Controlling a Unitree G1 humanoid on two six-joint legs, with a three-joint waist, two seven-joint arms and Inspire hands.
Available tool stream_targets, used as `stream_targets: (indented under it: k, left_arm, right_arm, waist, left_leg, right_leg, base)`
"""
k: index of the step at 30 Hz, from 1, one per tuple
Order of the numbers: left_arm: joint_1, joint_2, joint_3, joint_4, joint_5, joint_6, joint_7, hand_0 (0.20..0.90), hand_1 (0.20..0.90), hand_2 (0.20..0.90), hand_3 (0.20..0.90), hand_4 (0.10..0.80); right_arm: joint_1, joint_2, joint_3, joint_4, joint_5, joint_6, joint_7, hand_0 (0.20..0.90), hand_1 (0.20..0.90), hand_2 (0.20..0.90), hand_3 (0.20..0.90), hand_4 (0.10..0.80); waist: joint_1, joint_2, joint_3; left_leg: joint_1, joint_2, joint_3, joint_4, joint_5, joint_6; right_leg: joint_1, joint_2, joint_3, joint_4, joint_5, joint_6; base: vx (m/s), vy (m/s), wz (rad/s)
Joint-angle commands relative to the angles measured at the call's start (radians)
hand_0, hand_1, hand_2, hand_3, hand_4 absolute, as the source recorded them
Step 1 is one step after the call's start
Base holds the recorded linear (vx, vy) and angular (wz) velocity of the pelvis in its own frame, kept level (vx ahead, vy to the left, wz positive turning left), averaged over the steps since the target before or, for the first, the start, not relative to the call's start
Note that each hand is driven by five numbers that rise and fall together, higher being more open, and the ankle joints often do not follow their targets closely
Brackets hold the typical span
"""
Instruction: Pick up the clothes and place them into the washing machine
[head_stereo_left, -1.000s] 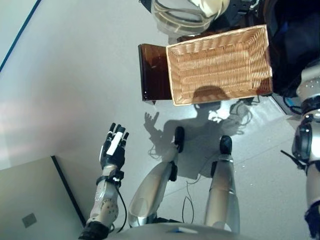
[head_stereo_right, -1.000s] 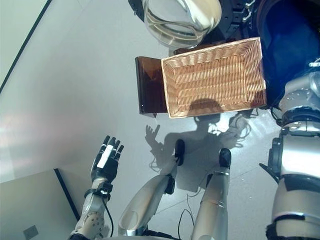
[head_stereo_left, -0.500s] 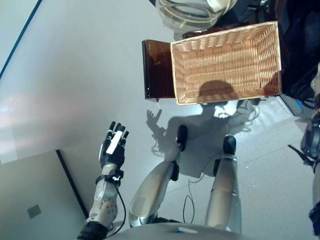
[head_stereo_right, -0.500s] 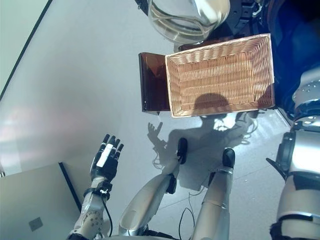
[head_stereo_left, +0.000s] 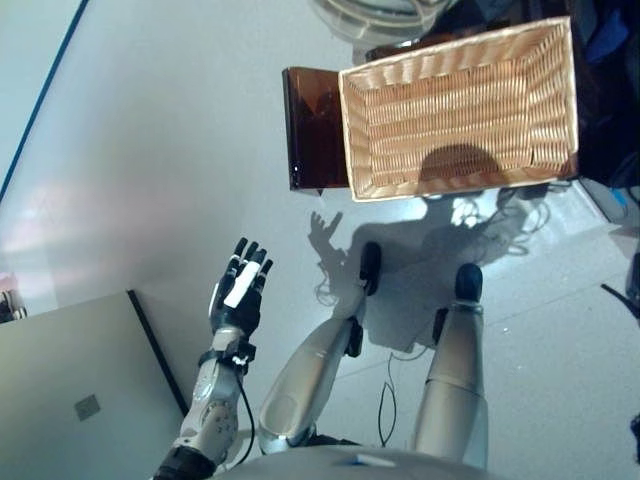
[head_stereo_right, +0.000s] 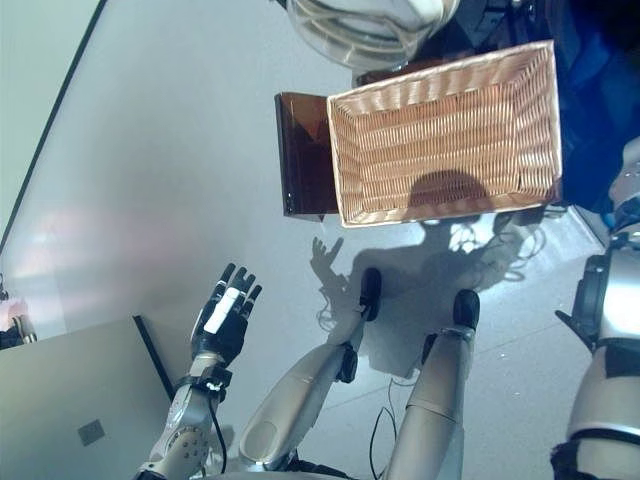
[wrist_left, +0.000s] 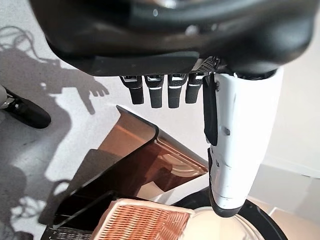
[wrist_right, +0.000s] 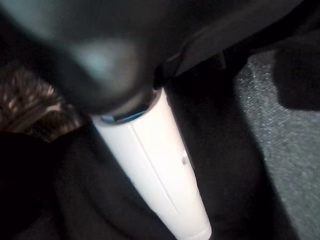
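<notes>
From where I stand, the head views look straight down on a pale grey floor with a wicker basket sitting on a brown translucent stand. The basket's woven bottom is bare; nothing lies in it. Just beyond it, at the top edge, the round glass door of the washing machine shows, hanging open.

The left hand hangs over the bare floor well short of the basket, fingers straight and spread apart, the white-covered thumb alongside, holding nothing. The left wrist view confirms this: the short dark fingertips and the white thumb are apart with only floor, the brown stand and a corner of the basket past them.

The right hand never appears in the head views; only the silver arm comes in at the right edge, reaching up toward a dark blue mass beside the basket. The right wrist view alone shows that hand: its white thumb lies against dark cloth, part black, part speckled blue-grey. Its fingers are out of sight, so I cannot tell whether it grips the cloth.

A grey panel lies at the lower left. No writing is legible anywhere.
</notes>
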Motion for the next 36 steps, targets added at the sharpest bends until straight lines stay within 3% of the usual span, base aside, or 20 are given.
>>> stream_targets:
  k: [1, 13, 25, 26, 27, 28, 36]
  left_arm:
    - [-0.002, 0.044, 0.043, -0.091, 0.014, -0.086, 0.010, 0.900, 0.900, 0.900, 0.900, 0.800]
    - [-0.022, 0.044, 0.052, -0.120, 0.023, -0.096, 0.042, 0.900, 0.900, 0.900, 0.900, 0.800]
    - [-0.020, 0.054, 0.065, -0.128, 0.024, -0.104, 0.061, 0.900, 0.900, 0.900, 0.900, 0.800]
    - [-0.020, 0.055, 0.064, -0.128, 0.024, -0.104, 0.061, 0.900, 0.900, 0.900, 0.900, 0.800]
    - [-0.017, 0.058, 0.061, -0.131, 0.023, -0.103, 0.060, 0.900, 0.900, 0.900, 0.900, 0.800]
    - [-0.015, 0.058, 0.061, -0.134, 0.020, -0.102, 0.059, 0.900, 0.900, 0.900, 0.900, 0.800]
    - [-0.010, 0.064, 0.061, -0.134, 0.013, -0.100, 0.056, 0.900, 0.900, 0.900, 0.900, 0.800]
  right_arm:
    - [-0.228, -0.184, 0.193, -0.090, -0.088, -0.060, 0.006, 0.200, 0.200, 0.200, 0.200, 0.300]
    - [-0.387, -0.215, 0.331, -0.065, -0.120, -0.041, -0.037, 0.200, 0.200, 0.200, 0.200, 0.300]
    - [-0.391, -0.222, 0.314, -0.069, -0.124, -0.039, -0.097, 0.200, 0.200, 0.200, 0.200, 0.300]
    - [-0.393, -0.222, 0.315, -0.068, -0.124, -0.039, -0.095, 0.584, 0.584, 0.584, 0.584, 0.575]
    - [-0.398, -0.219, 0.315, -0.056, -0.129, -0.032, -0.108, 0.584, 0.584, 0.584, 0.584, 0.575]
    - [-0.403, -0.209, 0.318, -0.047, -0.141, -0.026, -0.110, 0.900, 0.900, 0.900, 0.900, 0.800]
    - [-0.392, -0.204, 0.325, -0.032, -0.175, -0.015, -0.127, 0.900, 0.900, 0.900, 0.900, 0.800]
  waist:
    - [-0.015, 0.107, 0.043]
    - [-0.032, 0.104, 0.058]
    - [-0.057, 0.095, 0.055]
    - [-0.057, 0.095, 0.056]
    - [-0.059, 0.094, 0.053]
    - [-0.056, 0.097, 0.052]
    - [-0.056, 0.094, 0.043]
  left_leg:
    - [-0.012, 0.004, 0.048, 0.016, -0.025, -0.107]
    - [-0.056, 0.003, 0.065, 0.009, -0.017, -0.114]
    - [-0.061, 0.008, 0.073, 0.013, -0.016, -0.114]
    - [-0.060, 0.008, 0.074, 0.014, -0.017, -0.114]
    - [-0.055, 0.004, 0.074, 0.013, -0.021, -0.114]
    - [-0.056, 0.007, 0.076, 0.016, -0.018, -0.112]
    - [-0.048, 0.007, 0.075, 0.017, -0.021, -0.109]
  right_leg:
    - [0.073, 0.041, -0.050, -0.090, -0.005, -0.055]
    - [0.010, 0.053, -0.033, -0.048, -0.018, -0.062]
    - [0.004, 0.066, -0.029, -0.035, -0.019, -0.069]
    - [0.004, 0.066, -0.028, -0.035, -0.019, -0.069]
    - [0.010, 0.063, -0.028, -0.035, -0.027, -0.070]
    - [0.007, 0.068, -0.027, -0.033, -0.019, -0.070]
    - [0.016, 0.073, -0.027, -0.036, -0.017, -0.072]
  base:
    - [0.000, 0.000, 0.00]
    - [0.006, -0.007, 0.02]
    - [0.008, -0.004, 0.01]
    - [0.000, 0.000, 0.00]
    - [0.000, 0.000, 0.00]
    - [0.000, 0.000, 0.00]
    - [-0.008, 0.001, 0.00]
